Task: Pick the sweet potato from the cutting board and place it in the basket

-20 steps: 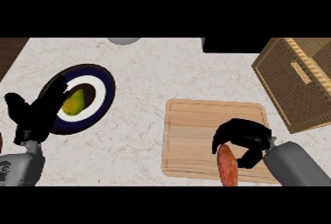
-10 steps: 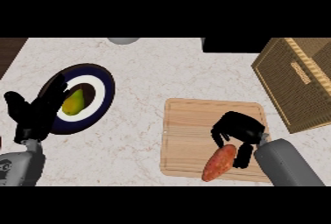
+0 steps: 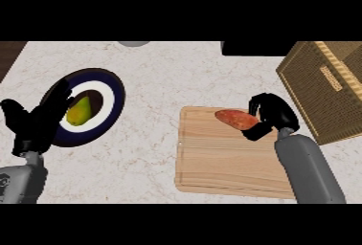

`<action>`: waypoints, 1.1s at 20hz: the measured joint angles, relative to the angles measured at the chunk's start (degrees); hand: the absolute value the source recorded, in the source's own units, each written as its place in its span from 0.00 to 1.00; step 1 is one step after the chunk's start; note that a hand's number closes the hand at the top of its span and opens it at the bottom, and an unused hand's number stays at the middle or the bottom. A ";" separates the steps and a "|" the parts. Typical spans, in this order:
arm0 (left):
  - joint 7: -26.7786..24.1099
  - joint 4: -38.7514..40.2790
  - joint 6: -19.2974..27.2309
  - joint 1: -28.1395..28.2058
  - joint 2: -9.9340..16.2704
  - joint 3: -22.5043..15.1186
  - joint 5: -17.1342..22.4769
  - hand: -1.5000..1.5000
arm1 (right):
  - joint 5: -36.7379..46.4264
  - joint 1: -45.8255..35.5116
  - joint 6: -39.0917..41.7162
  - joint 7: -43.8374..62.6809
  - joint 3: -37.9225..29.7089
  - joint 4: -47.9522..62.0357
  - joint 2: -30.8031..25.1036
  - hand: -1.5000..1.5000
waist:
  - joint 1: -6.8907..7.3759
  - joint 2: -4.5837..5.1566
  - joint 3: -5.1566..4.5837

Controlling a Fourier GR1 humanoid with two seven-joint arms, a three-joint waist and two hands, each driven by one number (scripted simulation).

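Since half a second ago the right hand [image 3: 271, 116] has moved up the cutting board [image 3: 219, 158] toward the basket [image 3: 326, 88], carrying the sweet potato [image 3: 237, 119], which now appears lifted over the board's upper edge, though contact is hard to judge. Its fingers curl round the potato's right end. The left hand [image 3: 34, 125] rests open beside the plate [image 3: 107, 98] holding a pear [image 3: 78, 110].

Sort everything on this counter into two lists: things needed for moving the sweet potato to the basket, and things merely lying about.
Job: sweet potato, cutting board, basket, right robot hand.
Lying about: plate, pear, resting left robot hand.
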 measured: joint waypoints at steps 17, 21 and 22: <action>1.05 1.35 -1.83 -4.57 -1.17 -2.78 -0.32 0.50 | 23.31 -33.62 -43.18 44.04 -10.38 10.64 6.98 1.00 | 5.78 0.66 -0.13; 1.08 1.44 -1.48 -4.90 -1.45 -2.98 -0.69 0.50 | 31.04 -42.22 -42.46 51.46 -12.05 17.13 4.15 1.00 | 5.60 0.64 -0.09; 1.09 1.80 -1.30 -5.32 -1.53 -3.03 -0.91 0.50 | 32.80 -44.25 -41.94 52.35 -12.31 18.72 3.53 1.00 | 5.45 0.69 -0.09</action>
